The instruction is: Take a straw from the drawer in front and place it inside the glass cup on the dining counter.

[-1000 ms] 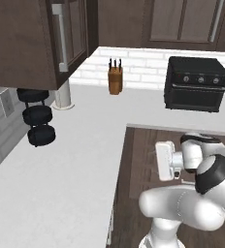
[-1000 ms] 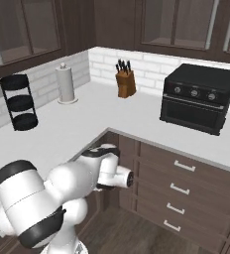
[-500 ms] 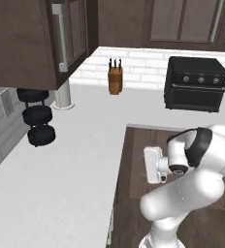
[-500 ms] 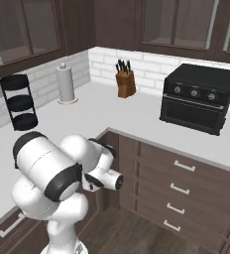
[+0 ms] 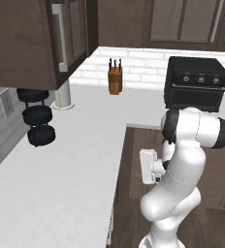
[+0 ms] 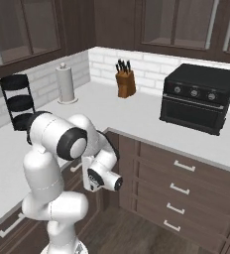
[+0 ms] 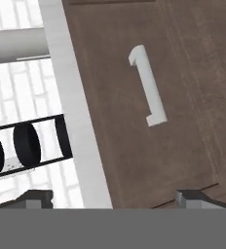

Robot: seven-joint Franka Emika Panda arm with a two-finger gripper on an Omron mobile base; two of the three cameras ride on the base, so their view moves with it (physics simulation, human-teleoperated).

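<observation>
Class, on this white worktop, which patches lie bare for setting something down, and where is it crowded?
Bare: the broad worktop stretch in front of the black tiered rack, and the gap between knife block and oven. Crowded: the corner by the paper towel roll.

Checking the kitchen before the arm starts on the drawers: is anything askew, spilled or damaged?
Nothing stands out. The knife block, black oven and paper towel roll stand upright on the white worktop, and the drawer fronts are shut and even.

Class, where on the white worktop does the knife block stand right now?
The knife block stands at the back against the white brick wall, between the paper towel roll on its left and the black oven on its right.
</observation>
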